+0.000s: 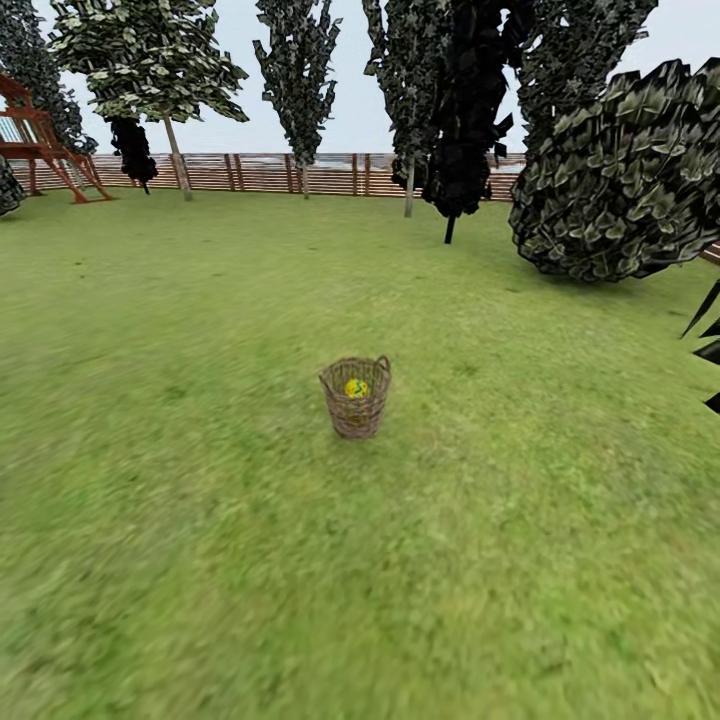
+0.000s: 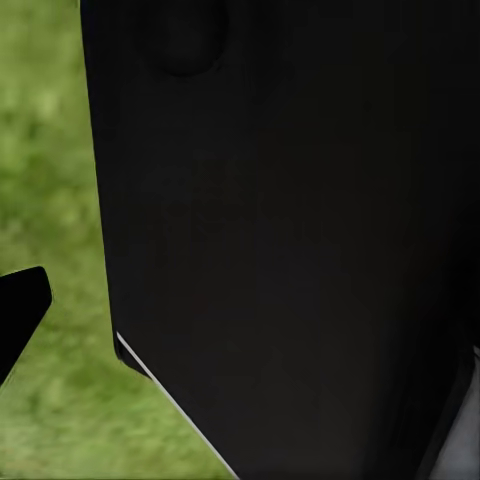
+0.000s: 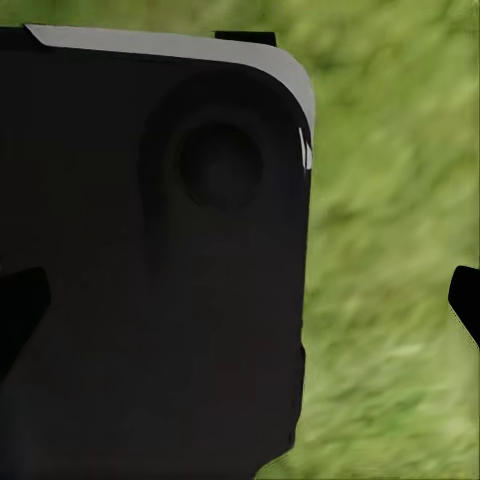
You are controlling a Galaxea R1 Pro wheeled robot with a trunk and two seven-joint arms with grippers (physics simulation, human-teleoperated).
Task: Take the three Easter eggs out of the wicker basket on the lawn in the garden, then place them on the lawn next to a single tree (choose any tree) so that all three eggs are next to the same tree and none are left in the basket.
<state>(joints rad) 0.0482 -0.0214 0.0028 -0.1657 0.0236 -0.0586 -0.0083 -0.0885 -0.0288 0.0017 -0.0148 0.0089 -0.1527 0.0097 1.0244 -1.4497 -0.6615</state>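
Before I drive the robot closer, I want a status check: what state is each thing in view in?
wicker basket: upright on the lawn, out in the open, apart from the trees.
Easter egg: one yellow egg showing inside the basket; any others cannot be made out.
lawn: nothing lying on it near the basket.
fence: standing along the far edge.

lawn (image 1: 200, 500): mottled green, mid and lower frame | basket (image 1: 355, 405): brown woven wicker, centre | egg (image 1: 356, 387): yellow with green marks, inside basket | fence (image 1: 260, 172): brown slats, upper frame | play structure (image 1: 40, 140): reddish-brown, upper left | bush (image 1: 620, 180): dark grey-green leaves, upper right | sky (image 1: 350, 110): pale grey
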